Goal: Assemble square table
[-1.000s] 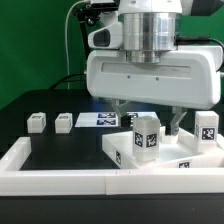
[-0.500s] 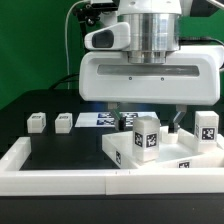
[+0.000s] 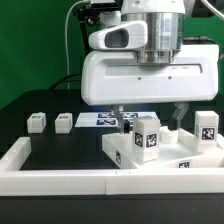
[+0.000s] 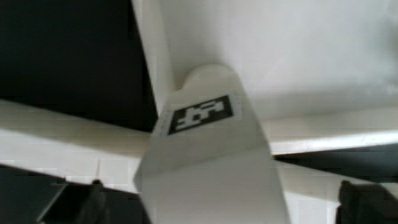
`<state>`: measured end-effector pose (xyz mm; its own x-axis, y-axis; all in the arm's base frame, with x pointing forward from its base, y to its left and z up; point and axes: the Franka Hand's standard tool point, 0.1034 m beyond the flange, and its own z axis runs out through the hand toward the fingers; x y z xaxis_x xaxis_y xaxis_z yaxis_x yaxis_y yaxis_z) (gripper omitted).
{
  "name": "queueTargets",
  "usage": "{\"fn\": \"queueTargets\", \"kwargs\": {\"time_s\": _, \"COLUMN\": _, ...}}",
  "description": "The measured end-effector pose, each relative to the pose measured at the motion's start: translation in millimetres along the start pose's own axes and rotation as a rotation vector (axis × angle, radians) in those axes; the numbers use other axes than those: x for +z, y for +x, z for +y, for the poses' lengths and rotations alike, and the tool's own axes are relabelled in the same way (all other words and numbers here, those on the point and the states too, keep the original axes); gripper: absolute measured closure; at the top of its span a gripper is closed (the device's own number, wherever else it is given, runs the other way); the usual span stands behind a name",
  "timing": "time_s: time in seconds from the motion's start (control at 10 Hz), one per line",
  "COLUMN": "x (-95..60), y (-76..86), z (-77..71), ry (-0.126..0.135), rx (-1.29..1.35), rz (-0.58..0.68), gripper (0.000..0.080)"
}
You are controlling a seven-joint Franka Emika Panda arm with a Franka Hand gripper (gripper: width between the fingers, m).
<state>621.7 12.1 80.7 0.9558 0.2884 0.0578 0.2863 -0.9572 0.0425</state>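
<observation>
my gripper (image 3: 148, 113) is fully open and holds nothing. the upright leg (image 3: 146, 137) lies directly beneath it, apparently centred in the gap, long axis vertical.

Reference landmark: the white rim wall (image 3: 60, 180), which borders the work area along its near edge and up the exterior view's left side.

- Inside the wall: a matte black tabletop (image 3: 65, 150).
- Far side of the tabletop from the wall: the marker board (image 3: 95, 120), lying flat.
- Beyond the tabletop: a plain green backdrop (image 3: 35, 50).
- Lighting: even and bright on the white surfaces.
</observation>
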Motion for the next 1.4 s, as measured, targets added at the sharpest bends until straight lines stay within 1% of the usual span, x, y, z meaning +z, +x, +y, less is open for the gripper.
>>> {"fn": "queueTargets", "kwargs": {"time_s": 0.2, "x": -0.5, "y": 0.0, "z": 0.8, "ry": -0.006, "rx": -0.16, "rz": -0.002, "gripper": 0.015}}
{"fn": "queueTargets", "kwargs": {"time_s": 0.5, "x": -0.1, "y": 0.1, "z": -0.4, "ry": -0.007, "rx": -0.15, "rz": -0.003, "gripper": 0.0159}}
{"fn": "queueTargets", "kwargs": {"time_s": 0.6, "x": 0.0, "y": 0.1, "z": -0.4, "ry": -0.007, "rx": -0.15, "rz": -0.003, "gripper": 0.0341}}
{"fn": "queueTargets", "kwargs": {"time_s": 0.7, "x": 0.2, "y": -0.1, "z": 0.0, "ry": -0.007, "rx": -0.149, "rz": -0.004, "gripper": 0.0341}}
{"fn": "queueTargets", "kwargs": {"time_s": 0.8, "x": 0.4, "y": -0.3, "z": 0.3, "ry": -0.007, "rx": -0.149, "rz": -0.004, "gripper": 0.0477}}
{"fn": "queueTargets", "kwargs": {"time_s": 0.9, "x": 0.6, "y": -0.4, "z": 0.4, "ry": -0.007, "rx": -0.148, "rz": -0.004, "gripper": 0.0508}}
{"fn": "queueTargets", "kwargs": {"time_s": 1.2, "x": 0.7, "y": -0.4, "z": 0.3, "ry": -0.006, "rx": -0.102, "rz": -0.003, "gripper": 0.0508}}
{"fn": "queueTargets", "kwargs": {"time_s": 1.4, "x": 0.8, "y": -0.4, "z": 0.1, "ry": -0.005, "rx": 0.027, "rz": -0.003, "gripper": 0.0508}}
